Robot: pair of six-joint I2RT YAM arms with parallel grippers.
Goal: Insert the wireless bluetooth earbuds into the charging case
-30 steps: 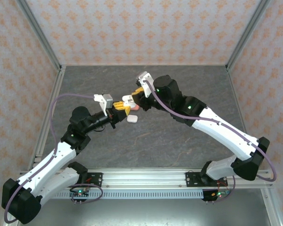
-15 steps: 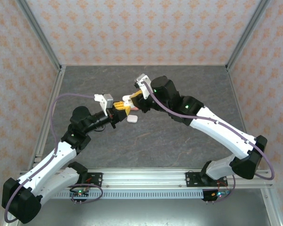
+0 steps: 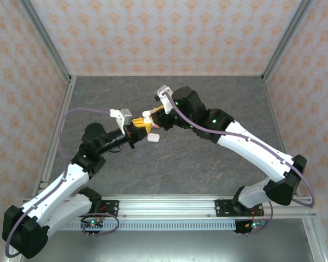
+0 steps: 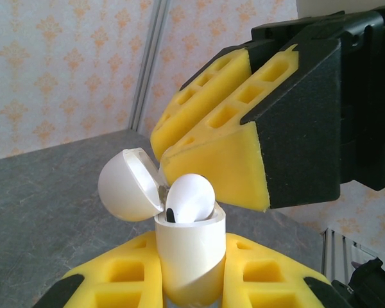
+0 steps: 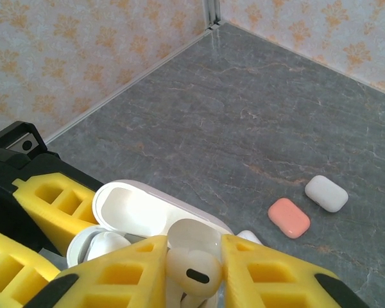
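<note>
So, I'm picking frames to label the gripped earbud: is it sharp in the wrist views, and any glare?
Left wrist view: the earbud at the mouth of the charging case is sharp, with a soft sheen. Right wrist view: the earbud between the right fingers is close and slightly soft; the pink case on the table looks crisper. Top view: even light, faint shadows, no glare.
</note>
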